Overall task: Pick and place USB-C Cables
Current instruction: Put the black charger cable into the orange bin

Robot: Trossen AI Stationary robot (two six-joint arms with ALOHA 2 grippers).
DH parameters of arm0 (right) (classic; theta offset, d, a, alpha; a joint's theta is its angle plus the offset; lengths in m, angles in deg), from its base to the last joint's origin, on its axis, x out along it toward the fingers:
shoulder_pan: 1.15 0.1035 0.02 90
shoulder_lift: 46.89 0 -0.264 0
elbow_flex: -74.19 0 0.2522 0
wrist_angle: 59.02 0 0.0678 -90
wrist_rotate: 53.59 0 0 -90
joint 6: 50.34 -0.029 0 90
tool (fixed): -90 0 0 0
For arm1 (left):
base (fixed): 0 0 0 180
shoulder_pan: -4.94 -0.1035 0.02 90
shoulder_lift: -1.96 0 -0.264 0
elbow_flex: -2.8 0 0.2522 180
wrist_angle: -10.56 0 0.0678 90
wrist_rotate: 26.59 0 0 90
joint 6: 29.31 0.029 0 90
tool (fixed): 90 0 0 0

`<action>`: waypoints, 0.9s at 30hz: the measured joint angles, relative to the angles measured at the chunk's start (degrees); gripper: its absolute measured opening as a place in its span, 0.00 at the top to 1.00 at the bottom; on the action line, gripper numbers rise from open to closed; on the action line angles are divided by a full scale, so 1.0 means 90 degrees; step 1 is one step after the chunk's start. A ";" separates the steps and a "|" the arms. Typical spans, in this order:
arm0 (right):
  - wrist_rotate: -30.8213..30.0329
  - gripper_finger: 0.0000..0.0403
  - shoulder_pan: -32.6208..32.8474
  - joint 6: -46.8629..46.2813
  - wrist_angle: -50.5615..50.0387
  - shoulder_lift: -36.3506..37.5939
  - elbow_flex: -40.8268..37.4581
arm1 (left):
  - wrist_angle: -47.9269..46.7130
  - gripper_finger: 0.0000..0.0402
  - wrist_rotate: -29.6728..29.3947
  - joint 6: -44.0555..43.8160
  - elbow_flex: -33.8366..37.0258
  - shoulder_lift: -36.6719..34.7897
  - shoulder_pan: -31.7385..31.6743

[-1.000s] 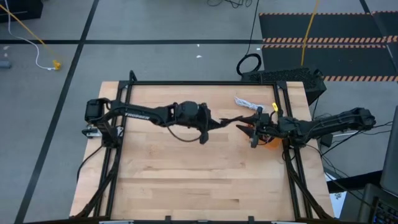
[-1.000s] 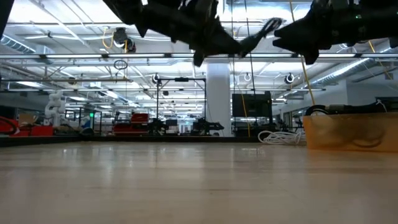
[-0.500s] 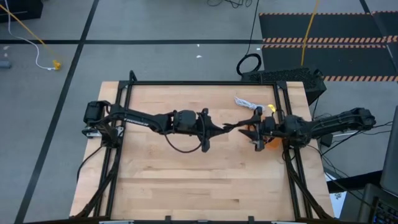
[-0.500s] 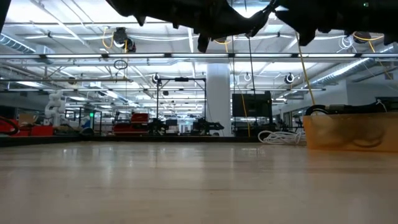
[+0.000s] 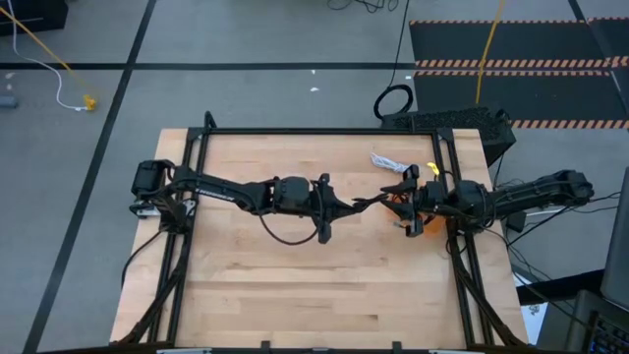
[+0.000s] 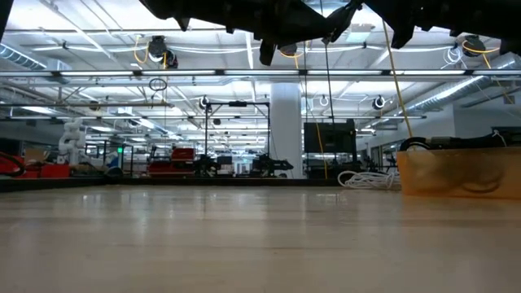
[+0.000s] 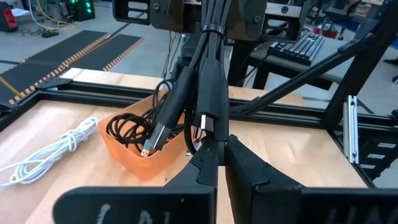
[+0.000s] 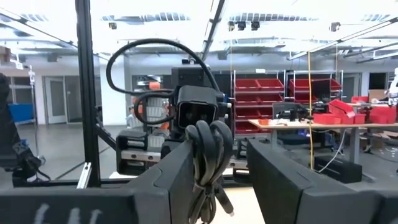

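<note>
A black USB-C cable bundle (image 5: 375, 200) hangs in the air between my two grippers, high above the table. My left gripper (image 5: 352, 205) is shut on its near-left end. My right gripper (image 5: 401, 200) is open, and its fingers stand on either side of the bundle's looped other end (image 8: 210, 149). Below the right gripper sits the orange tray (image 7: 134, 163), with other black cables coiled inside. A white cable (image 5: 390, 162) lies on the table beyond the tray, toward the far edge. My left gripper pinches the black bundle between its two fingertips at one end (image 7: 210, 132). It comes level from the table's left, and the bundle runs on ahead along the fingers' line. The bundle is lifted clear, and a plug end (image 7: 149, 146) dangles over the tray. My right gripper has the looped end between its open fingers (image 8: 180, 180); whether they touch it I cannot tell.
A black frame rail (image 5: 324, 131) borders the table's far side, with uprights at the left and right edges. The wooden top (image 5: 295, 275) toward the near edge is free room. A keyboard (image 5: 462, 120) lies beyond the near right corner.
My left gripper has moved toward the table's near edge and upward, carrying the black bundle until its free end sits between my right gripper's fingers. My right gripper has also risen.
</note>
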 joint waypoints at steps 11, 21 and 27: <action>-0.0001 0.68 0.0000 -0.0153 0.0766 -0.0485 0.0000 | 0.0195 0.97 0.0002 0.0019 0.0000 0.0002 -0.0001; 0.0143 0.97 0.0000 -0.0320 0.1448 -0.0877 0.0000 | 0.0200 0.96 0.0007 0.0051 0.0000 0.0002 -0.0001; 0.0114 0.99 -0.0039 -0.0297 0.1268 -0.0681 0.0000 | 0.0250 0.94 0.0000 0.0148 -0.0005 -0.0027 -0.0023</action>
